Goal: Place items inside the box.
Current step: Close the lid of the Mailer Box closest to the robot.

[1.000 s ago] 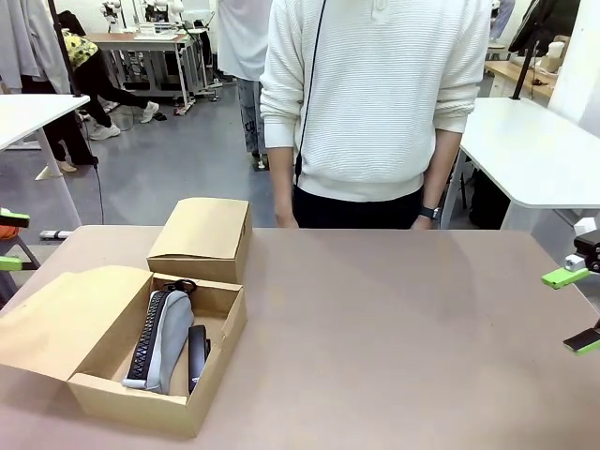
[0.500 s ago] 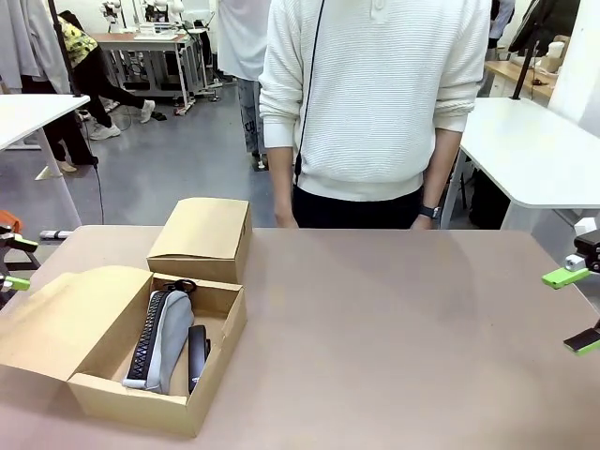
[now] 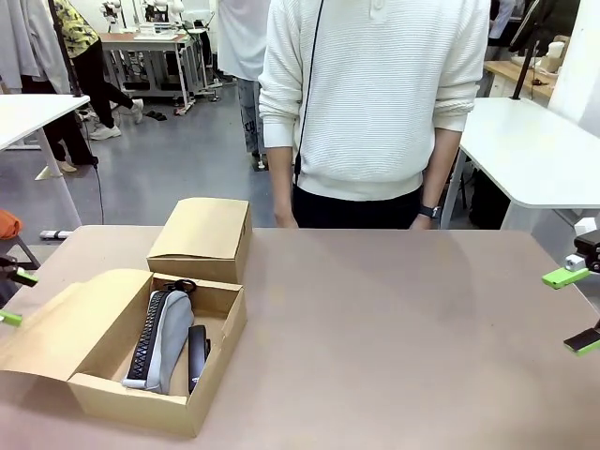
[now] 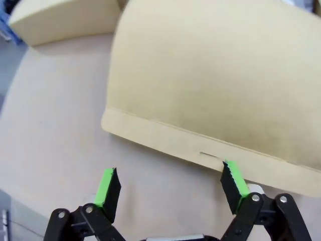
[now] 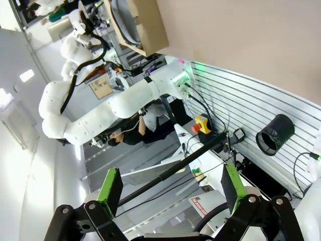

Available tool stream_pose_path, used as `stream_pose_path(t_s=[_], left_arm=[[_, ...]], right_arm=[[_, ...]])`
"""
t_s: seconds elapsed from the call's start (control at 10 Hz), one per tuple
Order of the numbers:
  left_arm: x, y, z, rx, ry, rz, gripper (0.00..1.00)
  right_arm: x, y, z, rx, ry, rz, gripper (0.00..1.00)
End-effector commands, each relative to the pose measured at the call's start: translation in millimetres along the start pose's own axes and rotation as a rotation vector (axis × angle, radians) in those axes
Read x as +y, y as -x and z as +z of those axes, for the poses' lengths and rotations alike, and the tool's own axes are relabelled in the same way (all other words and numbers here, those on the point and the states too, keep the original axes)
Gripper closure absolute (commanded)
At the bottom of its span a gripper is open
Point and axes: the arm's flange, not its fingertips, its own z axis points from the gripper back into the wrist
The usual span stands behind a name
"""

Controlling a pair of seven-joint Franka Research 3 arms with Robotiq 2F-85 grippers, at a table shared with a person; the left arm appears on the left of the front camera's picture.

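The open cardboard box (image 3: 211,361) sits at the table's front left, its lid flap (image 3: 66,323) folded out to the left. Inside lie a grey zip pencil case (image 3: 169,337) and, beside it, a black stapler (image 3: 197,352). My left gripper (image 3: 14,297) hangs open at the picture's left edge, just off the flap's outer edge. In the left wrist view the left gripper (image 4: 170,183) is open over the table, with the lid flap (image 4: 225,75) just beyond its fingertips. My right gripper (image 3: 574,309) stands open and holds nothing at the far right, as the right gripper (image 5: 171,185) also shows.
A closed cardboard box (image 3: 202,234) stands right behind the open one. A person in a white sweater (image 3: 375,94) stands at the far edge, arms down. The table (image 3: 403,347) is bare brown surface from the middle to the right.
My left gripper has come down along the left edge to the level of the lid flap. The right gripper and the box's contents have not moved.
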Motion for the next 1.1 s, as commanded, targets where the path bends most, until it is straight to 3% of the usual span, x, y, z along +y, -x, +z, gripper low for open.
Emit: stream_pose_path(t_s=[0.0,0.6,1.0], left_arm=[[-3.8,8.8,-7.9,0.019,0.042,-0.011,0.0],[11.2,52.6,7.1,0.128,0.01,0.034,0.0],[-1.2,59.9,-15.9,0.042,0.062,0.071,0.0]], right_arm=[[2.6,1.0,0.6,0.0,-0.007,-0.003,0.0],[2.6,1.0,0.6,0.0,-0.007,-0.003,0.0],[2.6,1.0,0.6,0.0,-0.007,-0.003,0.0]])
